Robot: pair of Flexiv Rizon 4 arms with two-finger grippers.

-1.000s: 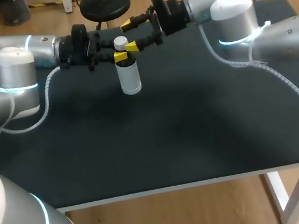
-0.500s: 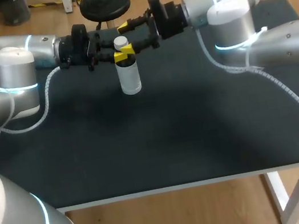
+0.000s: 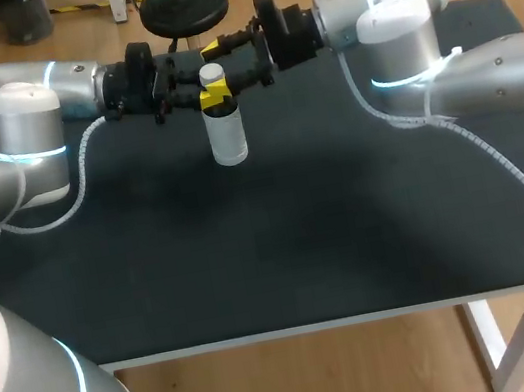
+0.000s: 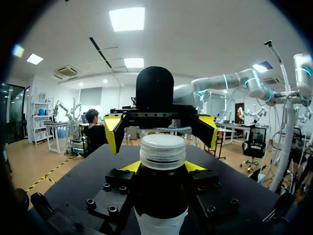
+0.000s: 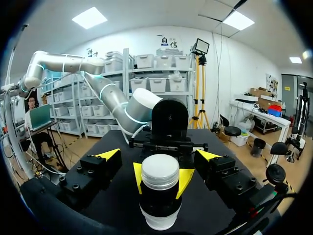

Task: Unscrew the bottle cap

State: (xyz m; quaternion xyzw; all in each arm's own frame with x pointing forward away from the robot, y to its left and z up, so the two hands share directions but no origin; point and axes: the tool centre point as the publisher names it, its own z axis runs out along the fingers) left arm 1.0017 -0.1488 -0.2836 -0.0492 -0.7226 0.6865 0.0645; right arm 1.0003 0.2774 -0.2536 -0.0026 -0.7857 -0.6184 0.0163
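the left gripper [image 3: 214, 96] has its yellow fingers [image 5: 138, 177] pressed against the dark neck of the bottle [image 3: 227, 136] from both sides, just below the ribbed white cap [image 3: 211, 73]; in the left wrist view the neck fills the gap between its tips. the right gripper [image 4: 160, 131] faces it from the far side with its fingers [image 5: 110, 155] spread wide. one tip stands to each side of the cap and neither is touching it.

outward from there, the bottle stands upright on the dark table [image 3: 348, 221], in the upper middle of the head view. the left arm comes in from the upper left and the right arm from the upper right, so the two grippers meet nose to nose over the bottle.

judging by this, the bottle is braced and the cap is being lined up for a grip; nothing looks loosened yet. the next move calls for the right fingers to settle level with the cap's ribbed band, close squarely on it, then twist about the bottle's axis. meanwhile the left hold must be firm enough to stop the bottle from turning with it.
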